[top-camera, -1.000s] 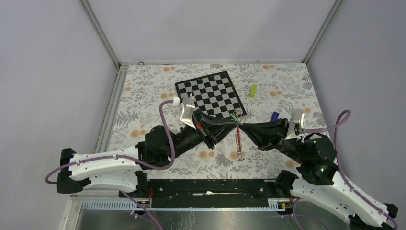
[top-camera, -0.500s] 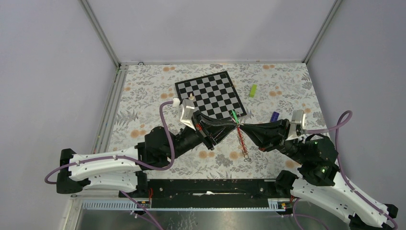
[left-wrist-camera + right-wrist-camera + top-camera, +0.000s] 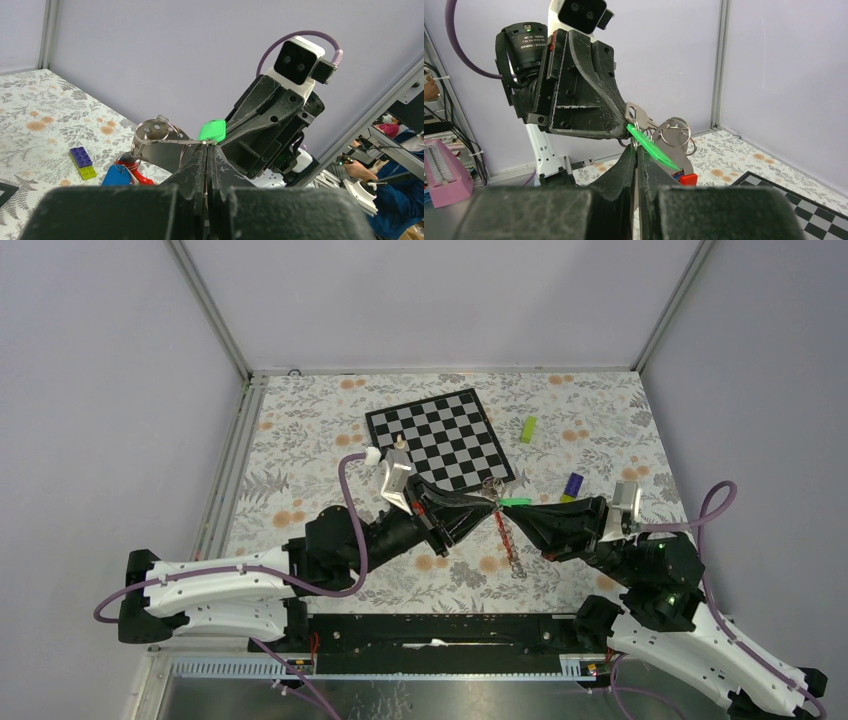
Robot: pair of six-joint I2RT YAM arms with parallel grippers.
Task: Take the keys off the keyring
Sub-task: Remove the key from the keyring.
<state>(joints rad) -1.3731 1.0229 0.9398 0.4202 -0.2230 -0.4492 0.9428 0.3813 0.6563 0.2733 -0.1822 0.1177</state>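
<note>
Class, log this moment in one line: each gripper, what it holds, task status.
left gripper: shut on keyring | right gripper: shut on keyring | status: key not yet off

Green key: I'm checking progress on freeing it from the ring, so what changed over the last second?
The green key swung from pointing toward the chessboard to lying rightward along the right gripper, whose arm eased slightly toward the near edge. The hanging end of the red strap drifted right. Unchanged: left gripper and right both shut, tip to tip at the keyring; lime block in place.
</note>
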